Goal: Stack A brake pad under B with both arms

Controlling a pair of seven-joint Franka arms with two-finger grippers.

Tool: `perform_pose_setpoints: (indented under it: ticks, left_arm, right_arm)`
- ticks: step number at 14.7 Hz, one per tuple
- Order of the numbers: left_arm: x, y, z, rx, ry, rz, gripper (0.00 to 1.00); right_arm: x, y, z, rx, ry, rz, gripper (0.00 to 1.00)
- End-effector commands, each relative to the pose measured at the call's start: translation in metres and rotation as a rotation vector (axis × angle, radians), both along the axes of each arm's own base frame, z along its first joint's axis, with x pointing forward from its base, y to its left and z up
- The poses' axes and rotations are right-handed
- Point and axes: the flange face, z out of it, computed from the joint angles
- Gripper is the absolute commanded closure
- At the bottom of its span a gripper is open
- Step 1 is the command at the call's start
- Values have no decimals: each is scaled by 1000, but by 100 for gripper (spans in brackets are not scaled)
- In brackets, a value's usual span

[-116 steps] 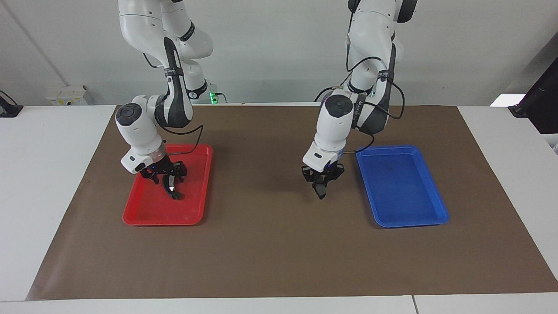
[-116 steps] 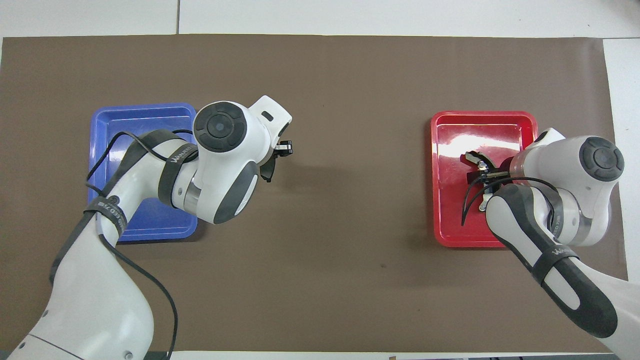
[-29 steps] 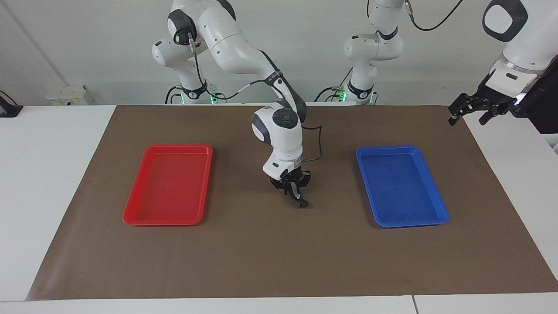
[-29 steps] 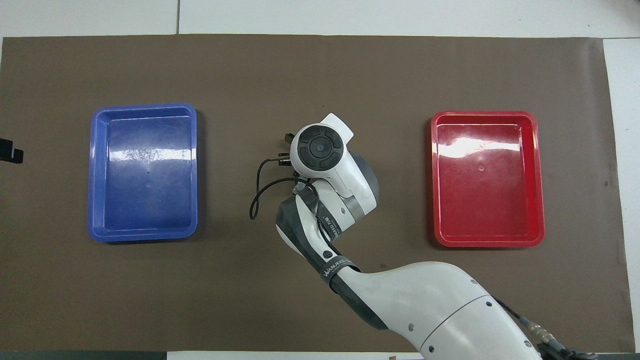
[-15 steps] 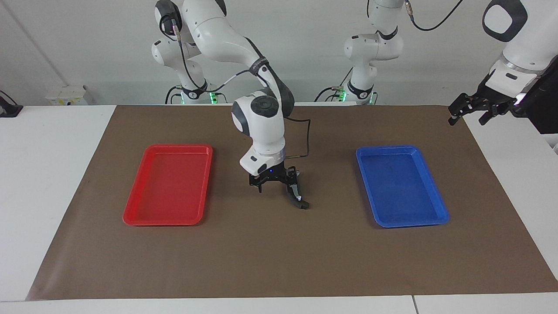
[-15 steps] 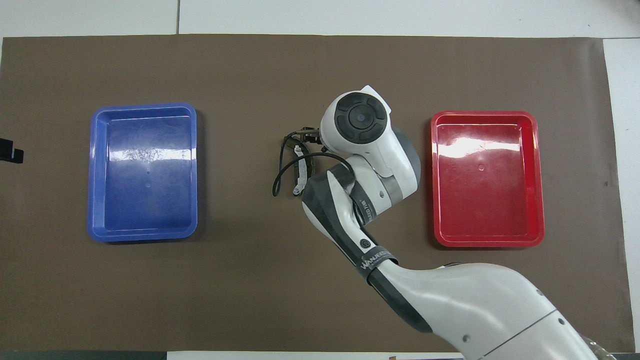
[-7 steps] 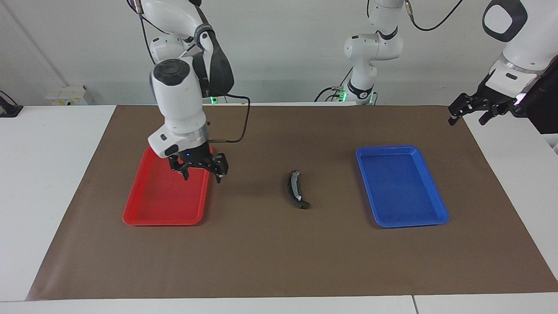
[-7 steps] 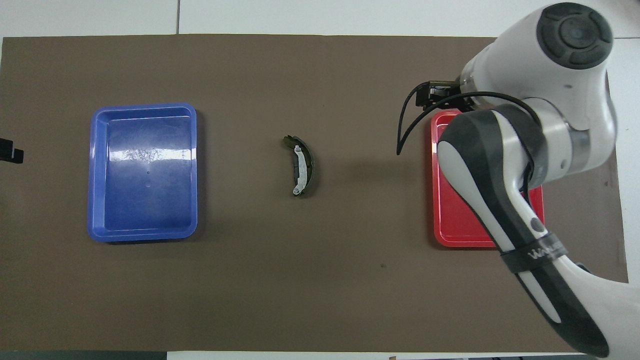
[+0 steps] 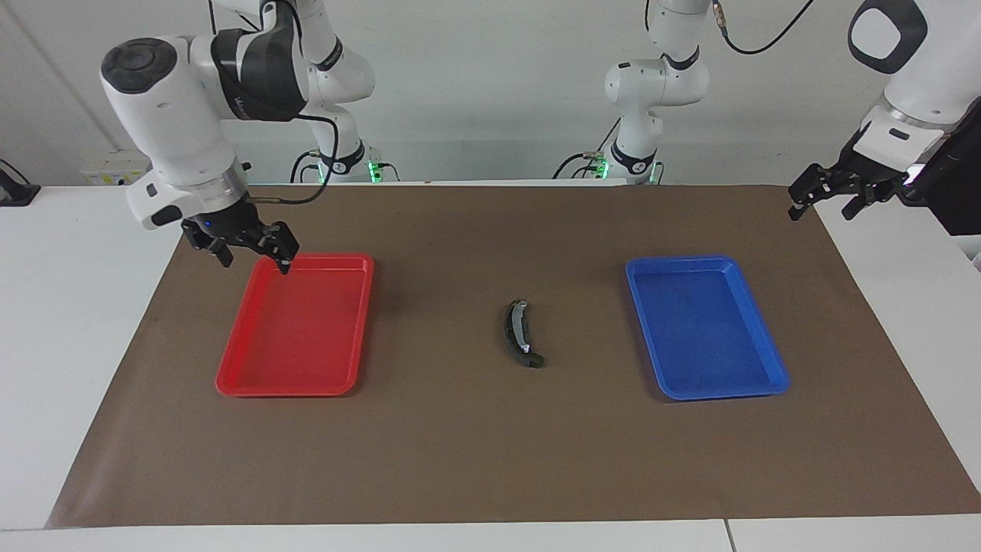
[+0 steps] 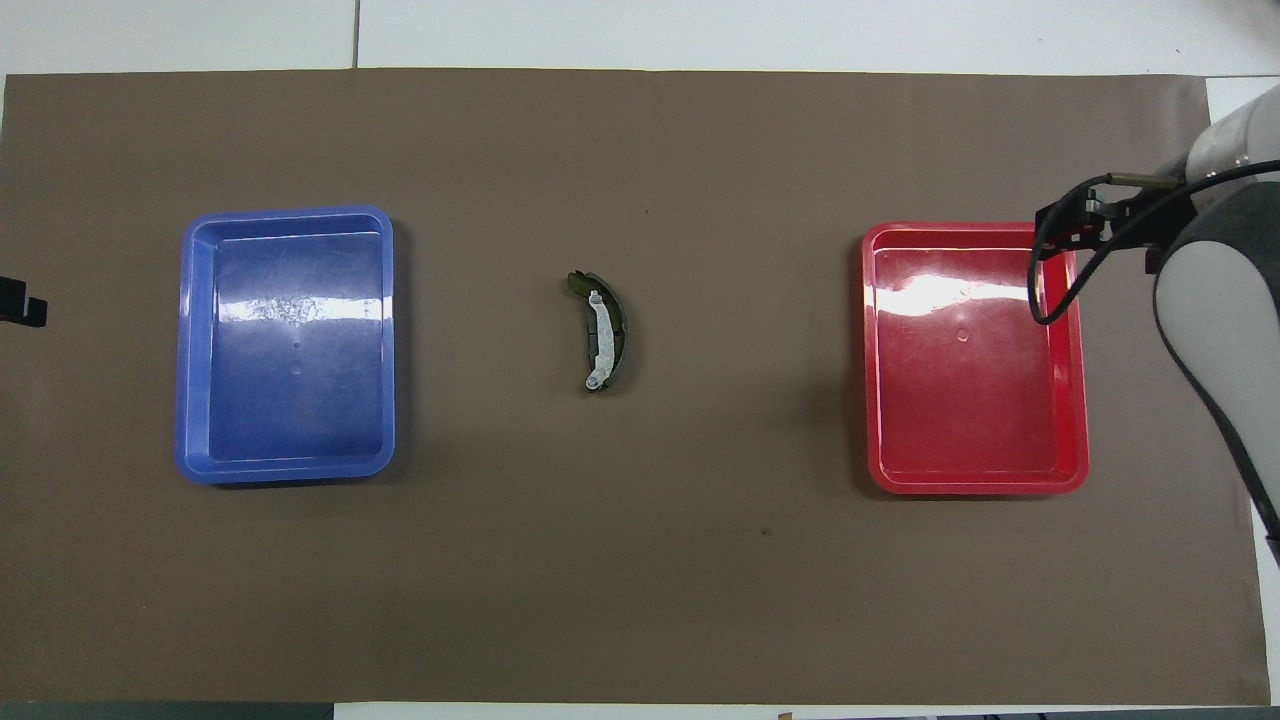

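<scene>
A plain, unpatterned brown mat [image 9: 490, 445] covers most of a white table [image 9: 84, 322]. On it sit a bright red tray [image 9: 295, 379] with a glossy sheen and a glossy deep blue tray [image 9: 709, 387]. Between them lies the curved brake piece B [image 9: 521, 333], dark olive-grey along its outer edge with a pale silver metal strip [image 10: 600, 340] running down its length. Both robot arms are white with dark grey joint caps and bands. The right gripper [image 9: 244, 244] is black, with a small blue light on its mount. The left gripper [image 9: 835, 192] is also black. Small green lights glow at the arm bases, against a pale grey-white wall [image 9: 490, 92].
</scene>
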Motion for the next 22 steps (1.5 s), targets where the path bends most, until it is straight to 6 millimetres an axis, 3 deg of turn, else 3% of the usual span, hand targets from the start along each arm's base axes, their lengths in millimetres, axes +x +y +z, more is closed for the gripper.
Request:
perform_pose_setpoints:
  ticks: [1, 2, 9, 15, 22]
  left_arm:
    - [-4, 1, 4, 18, 5, -12, 1]
    - [-4, 1, 4, 18, 5, -12, 1]
    - [-4, 1, 4, 18, 5, -12, 1]
    - [-4, 1, 4, 18, 5, -12, 1]
    - [-4, 2, 4, 18, 5, -10, 1]
  right_arm:
    - [-30, -17, 24, 1, 5, 14, 0]
    - [-35, -17, 35, 1, -1, 14, 0]
    - [-43, -16, 42, 15, 12, 44, 0]
    - [-45, -39, 41, 21, 11, 8, 0]
    - [-45, -23, 42, 19, 13, 29, 0]
